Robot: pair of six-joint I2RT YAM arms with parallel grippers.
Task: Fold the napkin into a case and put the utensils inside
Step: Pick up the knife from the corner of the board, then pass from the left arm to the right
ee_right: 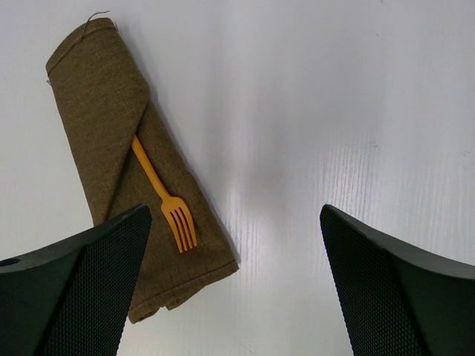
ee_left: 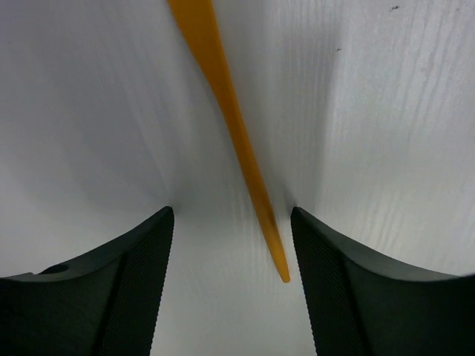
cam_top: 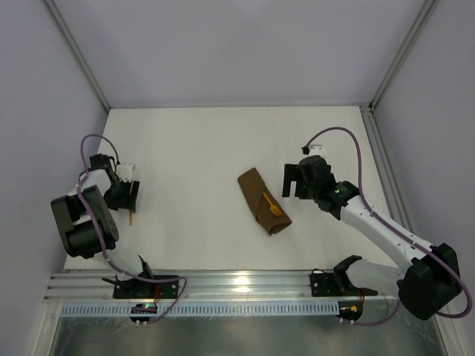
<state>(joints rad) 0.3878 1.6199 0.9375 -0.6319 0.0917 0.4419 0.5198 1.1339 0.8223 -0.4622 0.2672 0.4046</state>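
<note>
The napkin lies folded as a narrow brown case [cam_top: 263,202] mid-table, also seen in the right wrist view [ee_right: 111,126]. An orange fork [ee_right: 169,206] rests on it, tines toward the case's open end and handle end at the diagonal fold. My right gripper [ee_right: 235,211] hovers open just right of the case [cam_top: 289,180], holding nothing. At the far left, my left gripper [cam_top: 128,194] stands open over a second orange utensil [cam_top: 131,211]. Its thin handle [ee_left: 237,141] lies between the fingers [ee_left: 133,282], nearer the right one and touching neither.
White table [cam_top: 193,148] inside an enclosure with pale walls and metal corner posts [cam_top: 78,55]. An aluminium rail [cam_top: 237,282] with the arm bases runs along the near edge. The left arm works close to the left wall.
</note>
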